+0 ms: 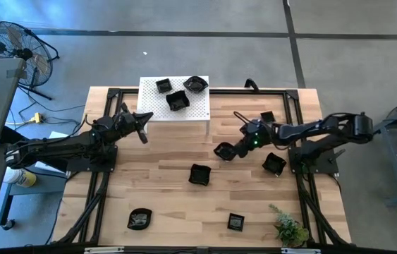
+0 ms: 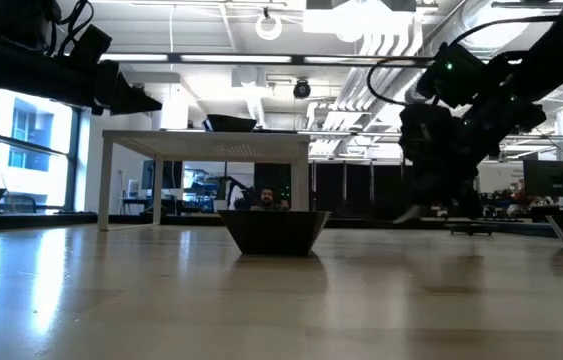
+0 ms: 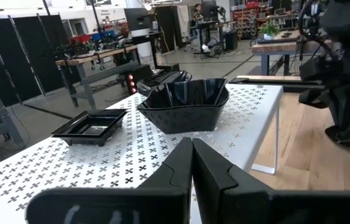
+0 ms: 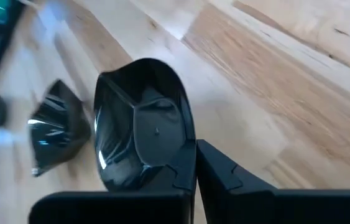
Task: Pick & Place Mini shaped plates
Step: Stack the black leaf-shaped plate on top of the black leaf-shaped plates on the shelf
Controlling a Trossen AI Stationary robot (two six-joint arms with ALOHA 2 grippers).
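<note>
The mini shaped plates are small glossy black dishes. Three stand on the white perforated platform at the table's far side: a deep angular one, a flat square one and one behind them. Others rest on their bases on the wooden table. My left gripper is shut and empty beside the platform's near left corner. My right gripper, near the table's middle, is shut on one plate. My right gripper pinches the plate's raised rim between its two fingers, coming at it slanting down from the table's right side. The plate sits tilted in the hold and looks lifted a little clear of the table.
A further plate lies near the table's far right, and another lies on the wood close to the held one. A small green plant stands at the near right corner. A black frame borders the table. A fan stands off the table's left.
</note>
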